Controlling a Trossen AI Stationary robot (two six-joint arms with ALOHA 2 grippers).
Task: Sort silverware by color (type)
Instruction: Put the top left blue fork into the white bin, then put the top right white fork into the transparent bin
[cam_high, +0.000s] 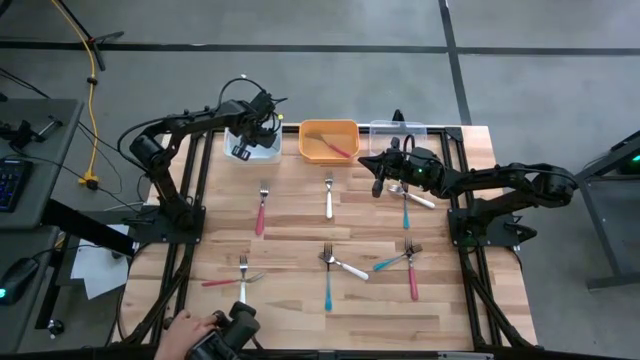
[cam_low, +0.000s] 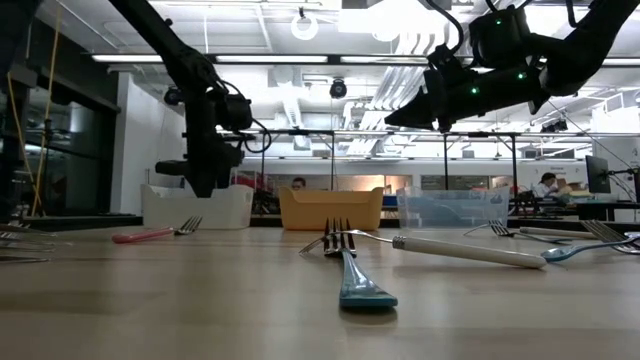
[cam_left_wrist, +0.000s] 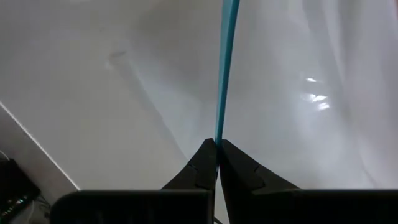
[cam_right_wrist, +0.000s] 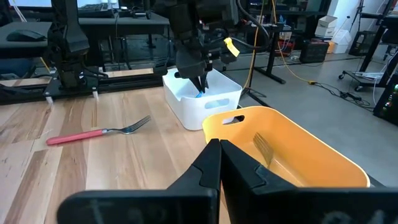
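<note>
Wrist view: blue fork (cam_left_wrist: 225, 68) tines cut off

White bin (cam_high: 252, 150): mouth taken up by the left gripper (cam_right_wrist: 200, 84), shut on a blue fork (cam_left_wrist: 225, 68) reaching down inside.
Orange bin (cam_high: 328, 141): open from above; a fork lies inside.
Clear bin (cam_high: 398, 132): near edge crowded by the right gripper (cam_high: 378, 187), shut, hovering just in front.
Table middle (cam_high: 295, 225): scattered forks, bare wood lanes between them.
Front edge: a person's hand (cam_high: 190, 325) beside a dark object.
</note>
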